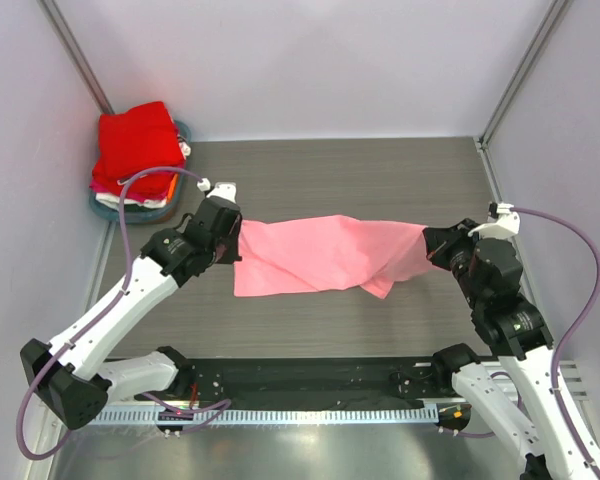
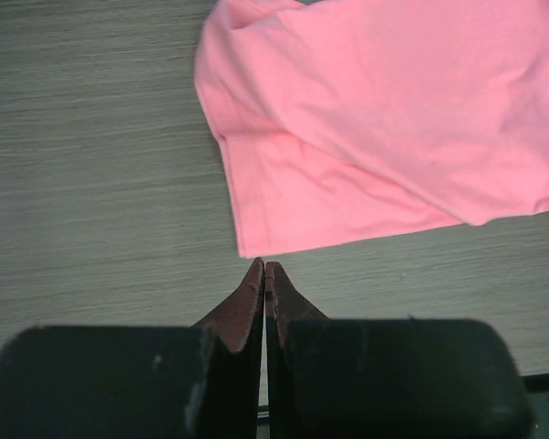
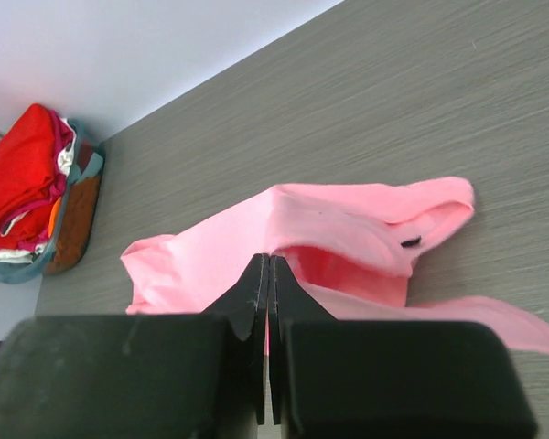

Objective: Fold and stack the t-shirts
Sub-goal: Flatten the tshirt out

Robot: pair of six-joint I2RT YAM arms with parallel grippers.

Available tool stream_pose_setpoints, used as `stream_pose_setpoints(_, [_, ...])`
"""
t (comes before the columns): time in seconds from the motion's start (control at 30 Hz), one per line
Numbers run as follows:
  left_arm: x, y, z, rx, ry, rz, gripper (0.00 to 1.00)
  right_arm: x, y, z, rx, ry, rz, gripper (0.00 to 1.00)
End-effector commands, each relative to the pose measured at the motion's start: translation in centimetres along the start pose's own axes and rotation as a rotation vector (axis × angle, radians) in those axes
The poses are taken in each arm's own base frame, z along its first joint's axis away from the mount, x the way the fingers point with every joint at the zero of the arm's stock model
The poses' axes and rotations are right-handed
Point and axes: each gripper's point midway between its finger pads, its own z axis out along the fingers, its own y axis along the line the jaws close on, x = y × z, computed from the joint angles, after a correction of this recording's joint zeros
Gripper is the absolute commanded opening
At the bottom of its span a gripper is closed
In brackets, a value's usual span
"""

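Note:
A light pink t-shirt [image 1: 320,255] lies crumpled across the middle of the table. It also shows in the left wrist view [image 2: 375,119] and the right wrist view [image 3: 348,219], where its small black neck label [image 3: 410,242] is visible. My right gripper [image 1: 432,248] is shut on the shirt's right end, with pink cloth showing between the fingers [image 3: 269,265]. My left gripper [image 1: 234,245] is shut at the shirt's left edge. Its tips [image 2: 265,265] sit just short of a shirt corner, with no cloth seen between them. A bright red t-shirt [image 1: 135,140] tops a stack at the far left.
The stack of folded shirts rests in a shallow teal tray [image 1: 187,131] in the far left corner, also seen in the right wrist view [image 3: 95,166]. White walls enclose the table on three sides. A metal rail runs along the near edge by the arm bases.

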Motion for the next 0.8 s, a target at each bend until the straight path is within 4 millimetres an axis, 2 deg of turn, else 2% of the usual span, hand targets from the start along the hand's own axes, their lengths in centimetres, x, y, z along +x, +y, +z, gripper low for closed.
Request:
stream_pose_setpoints(0.0, [-3.7,-1.4,-2.2,0.086,-0.120,-0.046,0.00,-1.9,1.6,-0.3,-0.033,-0.015,-0.016,0.01])
stream_pose_setpoints(0.03, [-3.8,-1.8,-2.0,0.096,-0.111,-0.043,0.13,-1.8,1.2,0.1,-0.007,-0.008,-0.024,0.01])
stream_pose_setpoints(0.07, [-3.9,-2.1,-1.8,0.101,-0.097,-0.040,0.21,-1.5,0.2,0.9,0.050,-0.002,-0.034,0.01])
stream_pose_setpoints(0.1, [-3.0,-2.3,-0.6,0.083,-0.045,-0.030,0.28,-1.2,-0.3,1.2,0.080,0.002,-0.038,0.01])
stream_pose_setpoints(0.13, [-2.5,-2.3,0.0,0.069,-0.023,-0.031,0.33,-1.1,-0.9,1.5,0.113,-0.002,-0.032,0.01])
stream_pose_setpoints(0.27, [1.1,-3.0,3.4,0.066,0.069,-0.147,0.36,-0.2,-3.0,3.2,0.230,0.003,-0.036,0.01])
stream_pose_setpoints(0.3, [3.9,-2.6,4.7,0.048,0.122,-0.198,0.41,0.2,-3.4,3.7,0.259,0.014,-0.034,0.01])
stream_pose_setpoints(0.33, [4.0,-3.1,5.4,0.074,0.101,-0.233,0.52,0.3,-3.9,3.9,0.281,0.010,-0.037,0.01])
stream_pose_setpoints(0.37, [4.5,-3.0,5.6,0.076,0.096,-0.262,0.58,0.4,-3.9,4.2,0.286,0.011,-0.038,0.01])
stream_pose_setpoints(0.4, [6.4,-2.4,6.4,0.052,0.125,-0.286,0.65,0.7,-4.1,4.4,0.292,0.021,-0.037,0.01])
stream_pose_setpoints(0.43, [6.6,-2.1,6.9,0.038,0.112,-0.302,0.70,1.0,-4.1,4.6,0.294,0.028,-0.037,0.01])
stream_pose_setpoints(0.57, [9.2,-0.8,8.7,-0.008,0.166,-0.342,0.68,1.6,-4.1,5.1,0.280,0.036,-0.033,0.01])
stream_pose_setpoints(0.6, [8.9,-1.0,9.2,0.010,0.151,-0.368,0.65,1.9,-4.3,5.1,0.281,0.040,-0.035,0.01])
stream_pose_setpoints(0.63, [9.9,-0.6,9.7,0.005,0.169,-0.399,0.64,2.0,-4.4,5.1,0.283,0.042,-0.036,0.01])
stream_pose_setpoints(0.77, [10.5,-1.2,10.9,0.035,0.174,-0.422,0.62,2.4,-4.6,5.1,0.283,0.046,-0.030,0.01])
